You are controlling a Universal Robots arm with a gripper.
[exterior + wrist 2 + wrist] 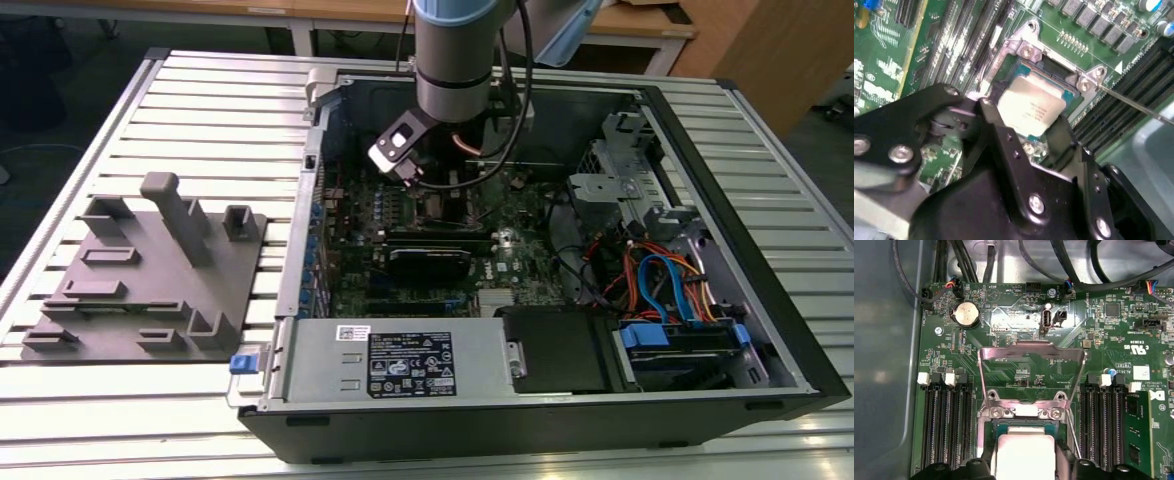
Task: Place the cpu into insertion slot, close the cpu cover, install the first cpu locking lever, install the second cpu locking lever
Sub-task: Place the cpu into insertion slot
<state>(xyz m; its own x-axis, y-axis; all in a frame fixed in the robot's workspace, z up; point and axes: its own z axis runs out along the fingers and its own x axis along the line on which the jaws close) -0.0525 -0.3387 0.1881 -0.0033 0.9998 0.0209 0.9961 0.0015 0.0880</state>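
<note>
The jaws grip the cpu (1029,107) by two opposite edges, holding it flat in the insertion slot (1054,67); I cannot tell whether it is fully seated. Just beyond, the cpu cover (1031,352) stands swung open off the green board (1019,315). The open computer case (534,420) lies on the slatted surface (134,120).

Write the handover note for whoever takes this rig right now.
The end effector looks shut on the cpu, with one finger at each side.
The cpu is at the insertion slot; whether it is fully seated cannot be told.
The cpu cover stands swung up, open.
One locking lever is unlatched beside the slot.
Done: cpu at the slot.
Left: closing the cover and latching both levers.
</note>
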